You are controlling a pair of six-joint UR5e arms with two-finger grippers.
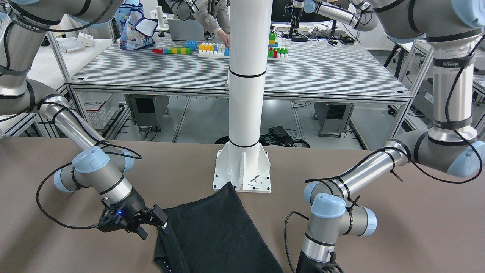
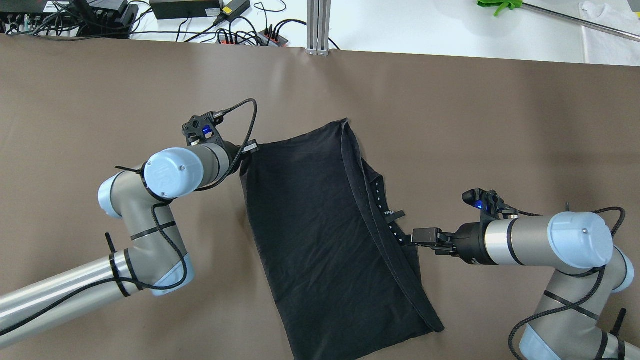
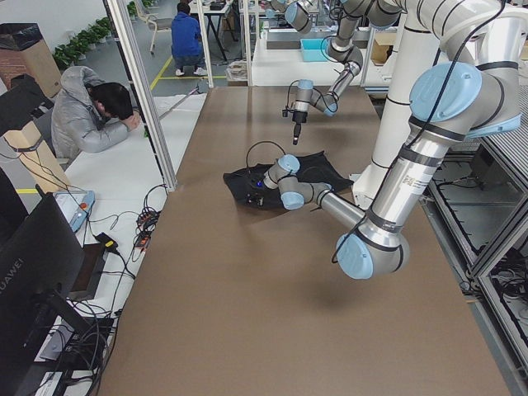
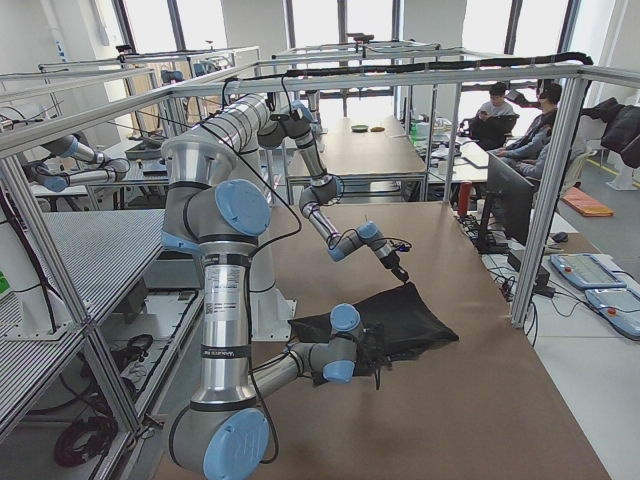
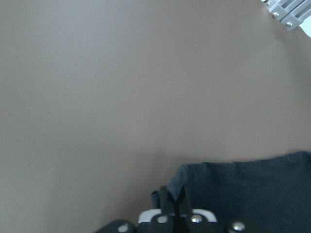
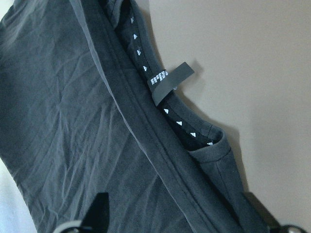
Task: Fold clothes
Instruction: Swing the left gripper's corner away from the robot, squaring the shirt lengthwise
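Note:
The black garment (image 2: 320, 235) lies mostly flat on the brown table (image 2: 100, 90), partly folded, with a hemmed edge and a label tag (image 2: 395, 214) along its right side. My left gripper (image 2: 248, 149) is shut on its far-left corner; the left wrist view shows the closed fingertips (image 5: 172, 196) pinching the fabric (image 5: 252, 189). My right gripper (image 2: 406, 241) is at the right edge. In the right wrist view it (image 6: 180, 213) is open, with its fingers (image 6: 99, 213) spread either side of the layered hem (image 6: 160, 155). The front view shows the garment (image 1: 219, 231) and the right gripper (image 1: 165, 223).
The white pole's base plate (image 1: 242, 170) stands at the table's robot side, touching the garment's near corner. Cables and power strips (image 2: 235, 30) lie beyond the table's far edge. Bare brown table surrounds the garment.

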